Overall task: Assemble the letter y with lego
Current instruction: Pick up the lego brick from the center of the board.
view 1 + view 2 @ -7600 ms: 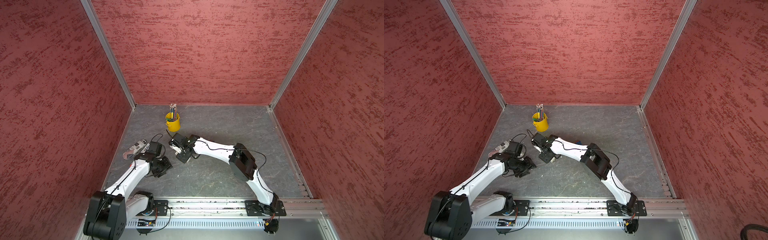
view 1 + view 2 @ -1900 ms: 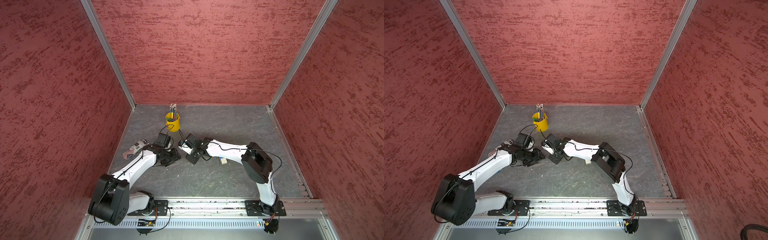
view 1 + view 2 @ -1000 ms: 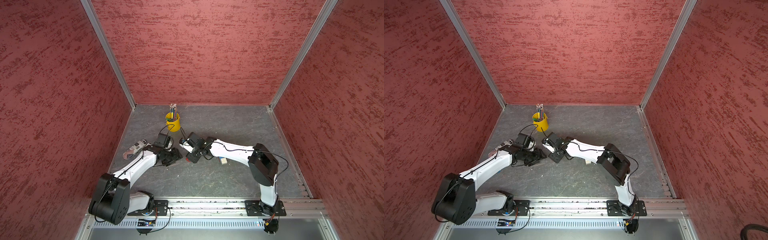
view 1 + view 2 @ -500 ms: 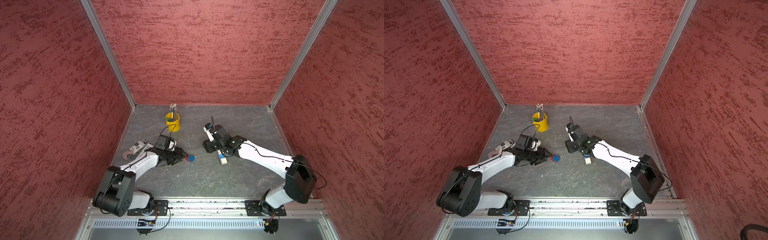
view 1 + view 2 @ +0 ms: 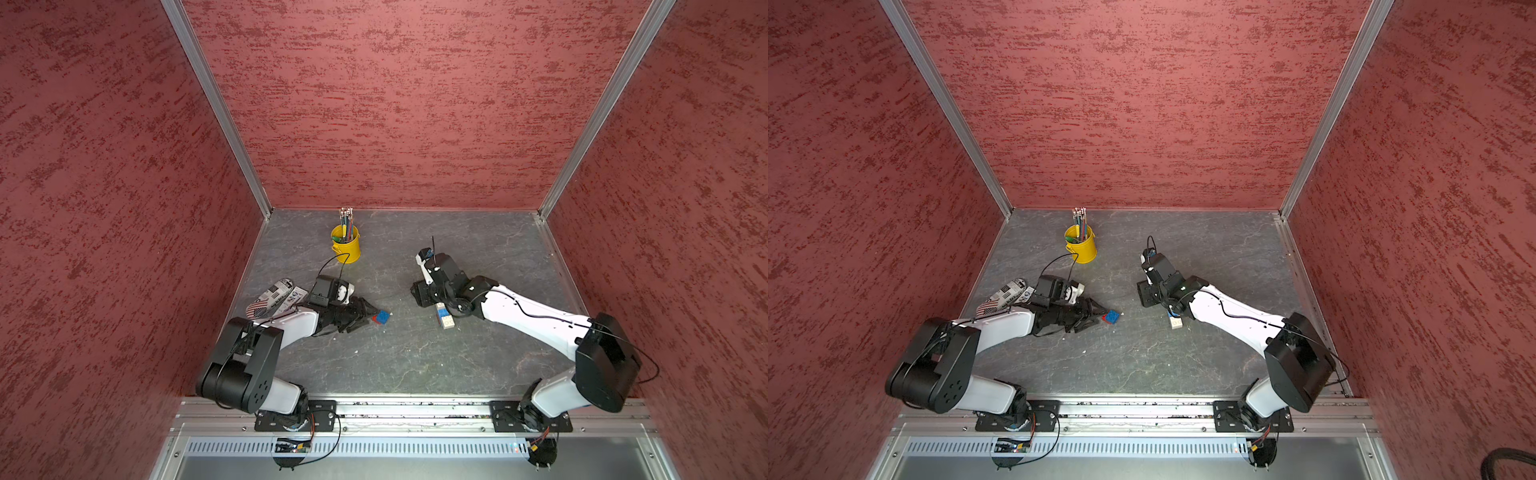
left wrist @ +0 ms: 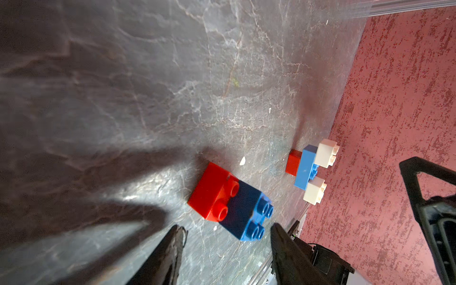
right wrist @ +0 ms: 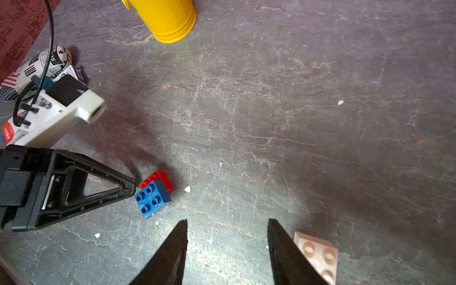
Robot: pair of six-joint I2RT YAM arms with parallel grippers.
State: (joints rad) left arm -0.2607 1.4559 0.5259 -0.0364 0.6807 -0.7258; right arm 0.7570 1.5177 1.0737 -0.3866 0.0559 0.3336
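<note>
A red brick point(image 6: 212, 195) and a blue square brick point(image 6: 249, 214) lie joined on the grey floor, seen in both top views point(image 5: 381, 318) point(image 5: 1111, 318). My left gripper point(image 6: 225, 229) point(image 5: 371, 314) is open, its tips either side of the blue brick's near corner without touching it. The letter y cluster point(image 6: 306, 170) point(image 5: 444, 318) has two white bricks on a long blue brick, with a red one behind. My right gripper point(image 7: 227, 220) point(image 5: 428, 301) stands open over bare floor, and a white brick point(image 7: 318, 254) lies just outside one finger.
A yellow pencil bucket point(image 5: 346, 247) point(image 7: 170, 19) stands at the back. A patterned pouch point(image 5: 270, 297) lies by the left wall behind my left wrist. Red walls close the floor in on three sides, and a metal rail point(image 5: 415, 409) runs along the front.
A second ago both grippers were together left of centre. The right arm has swung away to the right, beside the cluster. The red-blue pair now lies on the floor before my left gripper.
</note>
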